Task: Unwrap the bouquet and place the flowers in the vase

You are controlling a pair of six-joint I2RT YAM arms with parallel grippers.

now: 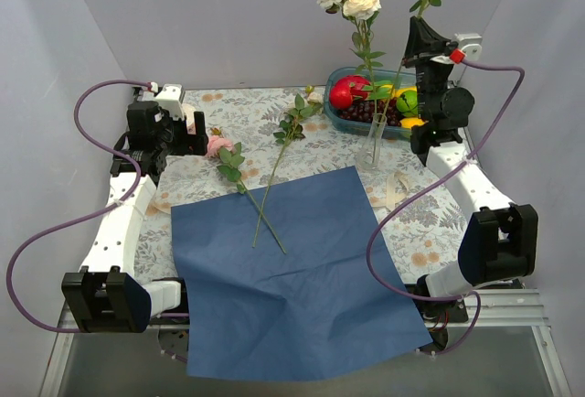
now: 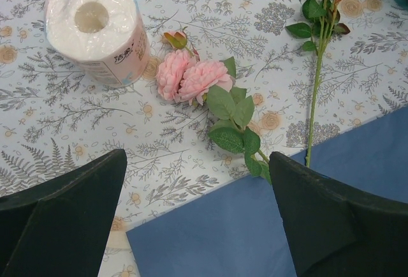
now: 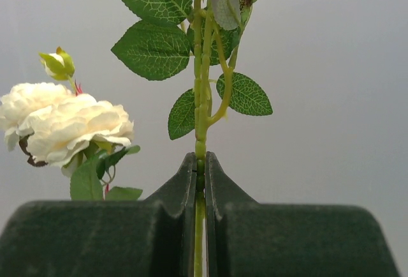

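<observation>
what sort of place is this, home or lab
Probably a robot lab cell, not a home: plain grey walls box in the table, and a left arm and right arm are mounted at its edge.

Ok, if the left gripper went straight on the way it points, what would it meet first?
Most likely the bare tablecloth beyond the pink roses, towards the back wall. Depth is unclear; the wall itself is possible.
</observation>
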